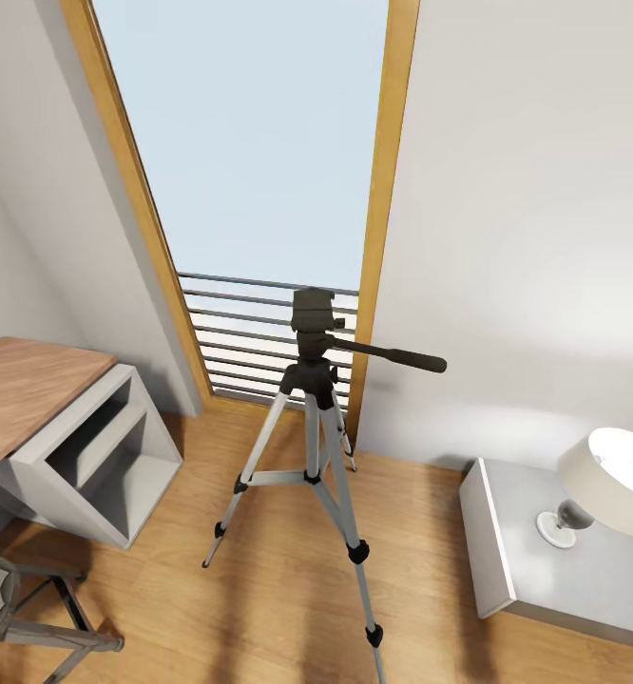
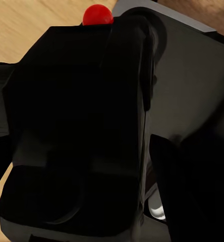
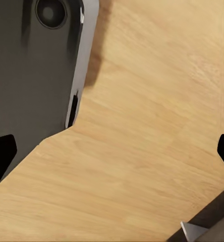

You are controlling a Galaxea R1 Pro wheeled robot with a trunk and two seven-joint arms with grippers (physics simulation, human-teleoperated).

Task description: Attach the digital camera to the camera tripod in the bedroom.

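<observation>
- Dead ahead by the tall window (image 1: 259, 142), the camera tripod (image 1: 313, 418) stands on the wood floor (image 1: 259, 608), its pan handle pointing to three o'clock and its head bare.
- The digital camera (image 2: 76, 136) is in hand, red button up. Mounting is still to do.
- The left gripper (image 2: 92, 151) looks pinched on the camera.
- The right gripper (image 3: 112, 151) is spread wide and empty.
</observation>
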